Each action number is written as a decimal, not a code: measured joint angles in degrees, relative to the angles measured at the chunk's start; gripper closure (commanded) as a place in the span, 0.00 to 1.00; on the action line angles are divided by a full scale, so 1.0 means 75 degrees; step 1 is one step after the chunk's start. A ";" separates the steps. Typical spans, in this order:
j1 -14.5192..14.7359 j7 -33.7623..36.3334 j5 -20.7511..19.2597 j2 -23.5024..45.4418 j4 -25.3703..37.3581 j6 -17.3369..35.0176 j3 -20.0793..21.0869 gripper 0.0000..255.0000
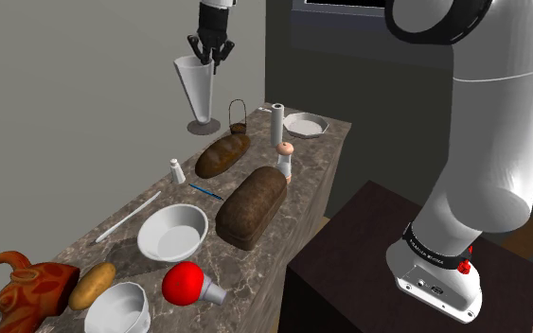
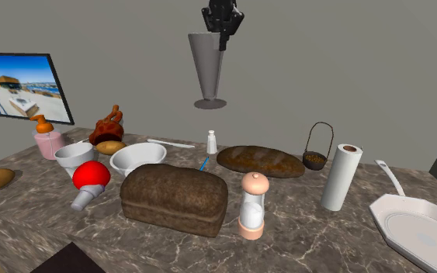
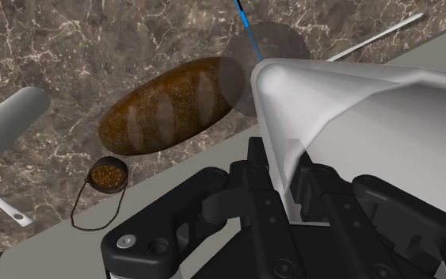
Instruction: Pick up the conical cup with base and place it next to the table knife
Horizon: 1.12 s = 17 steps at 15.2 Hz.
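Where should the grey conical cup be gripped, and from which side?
At its rim wall, from above, as the gripper does now: one finger inside, one outside. The conical cup is upright with its wide mouth on top, and tapering sides would probably slip in a side clasp.

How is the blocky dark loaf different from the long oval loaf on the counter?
The blocky loaf is tall and rectangular; the oval loaf is low, long and tapered. The blocky loaf is a darker, even brown; the oval loaf is more golden, with paler slashes across its top. In the shoulder view the blocky loaf lies nearer the camera than the oval loaf. Both are bread lying flat on the marbled counter.
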 measured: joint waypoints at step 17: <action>0.1420 0.1848 -0.0477 0.1537 0.1825 -0.0084 0.0378 1.00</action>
